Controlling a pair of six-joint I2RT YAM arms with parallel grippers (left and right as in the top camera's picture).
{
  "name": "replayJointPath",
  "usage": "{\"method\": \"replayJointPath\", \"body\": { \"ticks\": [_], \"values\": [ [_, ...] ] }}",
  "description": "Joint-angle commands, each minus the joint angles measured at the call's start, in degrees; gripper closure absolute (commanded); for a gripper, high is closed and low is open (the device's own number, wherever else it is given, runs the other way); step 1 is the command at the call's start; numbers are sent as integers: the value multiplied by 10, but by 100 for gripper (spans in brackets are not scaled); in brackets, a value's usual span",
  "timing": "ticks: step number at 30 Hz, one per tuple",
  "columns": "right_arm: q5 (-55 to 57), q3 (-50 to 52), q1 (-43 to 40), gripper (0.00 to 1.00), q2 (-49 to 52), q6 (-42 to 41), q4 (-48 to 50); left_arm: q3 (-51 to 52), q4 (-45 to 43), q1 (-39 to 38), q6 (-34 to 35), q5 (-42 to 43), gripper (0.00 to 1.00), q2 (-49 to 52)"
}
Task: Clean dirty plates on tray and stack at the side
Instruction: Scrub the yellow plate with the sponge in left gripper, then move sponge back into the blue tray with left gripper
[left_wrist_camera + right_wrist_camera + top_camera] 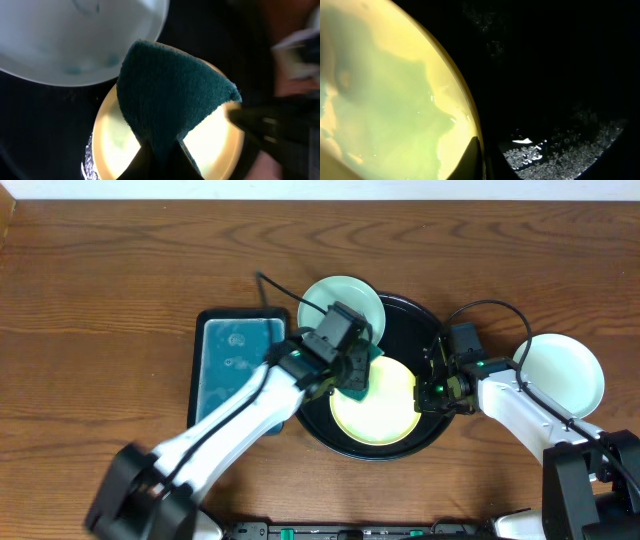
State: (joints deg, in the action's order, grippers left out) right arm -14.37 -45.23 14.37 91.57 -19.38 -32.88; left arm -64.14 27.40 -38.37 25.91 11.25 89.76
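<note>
Left gripper (159, 162): clamped on the teal sponge (170, 95), right over the yellow plate (385, 410).
Right gripper (432, 388): at that plate's right rim, inside the tray (408, 330).

Left hand (160, 162) over tray (410, 320) centre, pinching teal sponge (170, 95) (arm slanting in from tray's left). Right hand (430, 387) at tray's right side, fingers closed.

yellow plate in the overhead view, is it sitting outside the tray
No, the yellow plate lies inside the black tray, with the tray's dark floor showing around it.
</note>
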Motion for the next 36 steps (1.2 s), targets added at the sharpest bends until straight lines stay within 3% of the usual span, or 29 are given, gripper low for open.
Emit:
{"method": "replayJointPath", "body": {
  "ticks": [1, 5, 16, 23, 36],
  "values": [
    [9, 0, 3, 85, 0, -3, 6, 0, 23, 22, -21, -20, 92, -49],
    [9, 0, 3, 81, 0, -3, 14, 0, 70, 66, -32, -56, 92, -73],
    [8, 1, 4, 89, 24, -3, 28, 3, 133, 208, -38, -59, 92, -54],
    [4, 3, 4, 99, 56, -3, 28, 9, 133, 236, -53, -61, 92, 0],
    [-34, 1, 3, 99, 43, 24, 16, 9, 133, 278, -56, -79, 92, 43]
  ]
}}
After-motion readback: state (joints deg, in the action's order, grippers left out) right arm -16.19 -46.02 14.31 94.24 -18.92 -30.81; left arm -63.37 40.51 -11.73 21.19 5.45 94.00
